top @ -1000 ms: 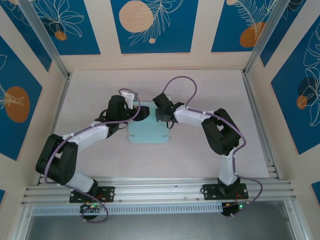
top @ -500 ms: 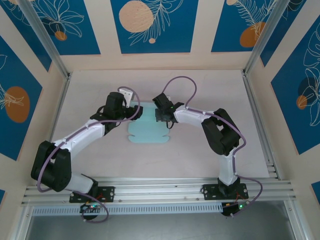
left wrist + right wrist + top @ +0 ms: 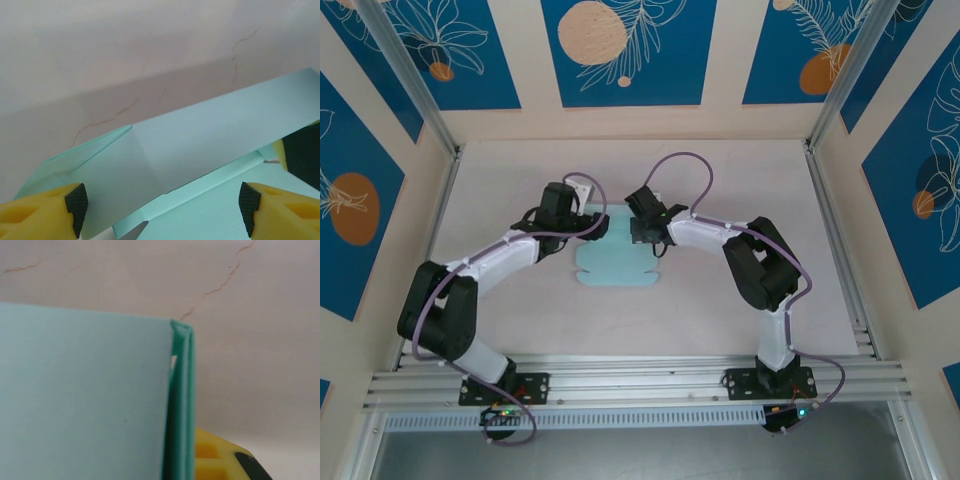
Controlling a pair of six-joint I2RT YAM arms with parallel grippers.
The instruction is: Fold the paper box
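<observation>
pinching paper box point(image 3: 616, 266), right gripper point(image 3: 642, 236)

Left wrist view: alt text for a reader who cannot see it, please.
A partly folded paper box of pale light-blue thin card, one long panel raised, lies on a pale cracked table. The left gripper's yellow fingers with black pads stand wide apart at the bottom corners.

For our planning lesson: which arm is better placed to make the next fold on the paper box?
Left, probably. The left gripper is open, a raised panel of the paper box between its fingers; the right gripper is shut on the box's edge.
</observation>
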